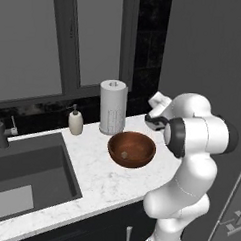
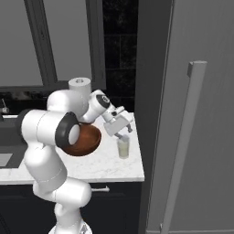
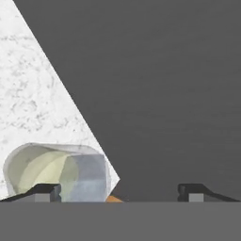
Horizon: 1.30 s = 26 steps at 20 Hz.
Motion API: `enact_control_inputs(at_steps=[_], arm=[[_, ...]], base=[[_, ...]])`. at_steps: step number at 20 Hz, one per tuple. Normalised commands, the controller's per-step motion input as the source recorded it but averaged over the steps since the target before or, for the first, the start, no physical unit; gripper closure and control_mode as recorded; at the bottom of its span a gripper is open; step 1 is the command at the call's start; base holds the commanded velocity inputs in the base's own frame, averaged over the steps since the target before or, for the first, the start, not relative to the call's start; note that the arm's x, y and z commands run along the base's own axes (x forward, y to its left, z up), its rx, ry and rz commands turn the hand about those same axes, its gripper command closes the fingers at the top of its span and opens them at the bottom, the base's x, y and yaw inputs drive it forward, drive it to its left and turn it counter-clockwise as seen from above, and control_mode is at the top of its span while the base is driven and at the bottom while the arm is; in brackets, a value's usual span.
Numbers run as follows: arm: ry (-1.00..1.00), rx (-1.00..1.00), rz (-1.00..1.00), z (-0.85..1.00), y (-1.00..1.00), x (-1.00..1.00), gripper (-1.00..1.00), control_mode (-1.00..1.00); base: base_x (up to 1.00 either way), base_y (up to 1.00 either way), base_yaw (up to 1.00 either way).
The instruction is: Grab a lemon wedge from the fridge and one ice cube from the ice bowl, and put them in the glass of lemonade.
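a: where is the arm?
b: it rises from the base, bulges out at a fat white elbow segment with a dark joint ring, then reaches forward across the surface (image 1: 104, 181).
a: and the wrist?
b: bent downward at the far end, the white hand block tipped so the tool (image 2: 122, 135) points down toward the surface.
a: what are the jaws doing?
b: spread wide apart. in the hand view the two small dark fingertips (image 3: 47, 190) sit far from each other at the bottom edge, with nothing clamped between them.
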Motion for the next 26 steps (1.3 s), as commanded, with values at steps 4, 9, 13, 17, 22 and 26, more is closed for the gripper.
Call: enact_control_inputs(at_steps=[4, 9, 13, 17, 22, 26], arm=[[-0.08, 0.06, -0.16, 0.02, 0.23, 0.01, -1.00, -1.00], [-0.13, 0.06, -0.17, 0.34, 0.23, 0.00, -1.00, -1.00], [-0.26, 0.12, -0.08, 0.30, 0.06, -0.37, -1.00, -1.00], [-0.55, 0.11, 0.00, -0.03, 0.36, -0.95, -1.00, -1.00], [-0.39, 0.03, 0.11, 0.16, 0.59, -0.98, -1.00, -1.00], [-0.25, 0.00, 0.30, 0.58, 0.38, -0.87, -1.00, -1.00]], base=[[0.00, 0.00, 0.00], [0.00, 0.00, 0.00], [0.00, 0.00, 0.00], [0.00, 0.00, 0.00], [0.00, 0.00, 0.00], [0.00, 0.00, 0.00]])
